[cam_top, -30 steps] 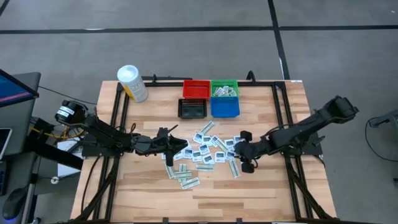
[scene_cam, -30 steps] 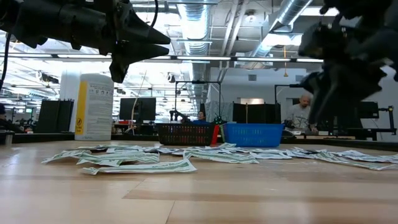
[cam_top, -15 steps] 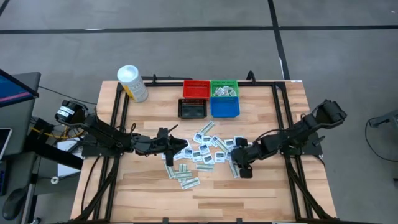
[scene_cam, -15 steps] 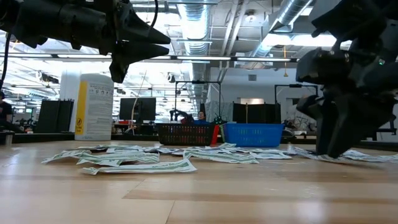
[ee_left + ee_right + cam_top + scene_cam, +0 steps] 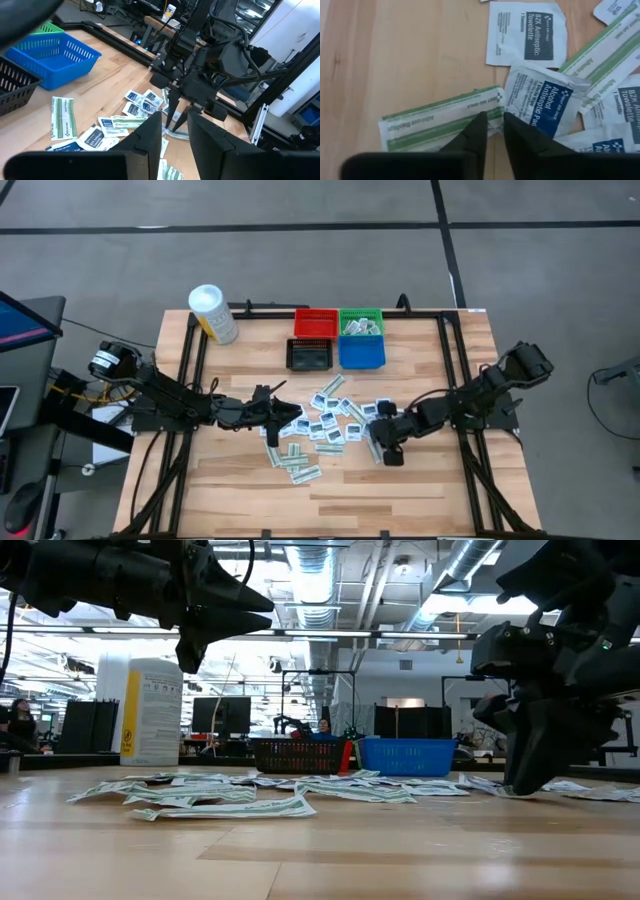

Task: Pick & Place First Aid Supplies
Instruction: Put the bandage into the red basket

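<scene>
Nearest the front edge of the counter, a few pale green-white strips lie loose, and just beyond them the right gripper is down on the wood, its 2 fingers drawn narrow around the end of a green-striped adhesive bandage strip, whose paper puckers between the tips; whether it is truly pinched I cannot tell. An alcohol antiseptic pad lies just beside that strip and touches its end, so the likeliest fault is that the fingers catch the pad's corner too and lift 2 packets, or that they scrape on the wood and the flat strip slides out. The left gripper hangs over the left side of the scatter of first aid supplies, fingers a narrow gap apart and holding nothing. The 2 grippers are near each other across the pile, so a careless swing could bring them together. Farther back stand the black bin, blue bin, red bin and green bin, the green 1 already holding packets, with a white tub off to the left
</scene>
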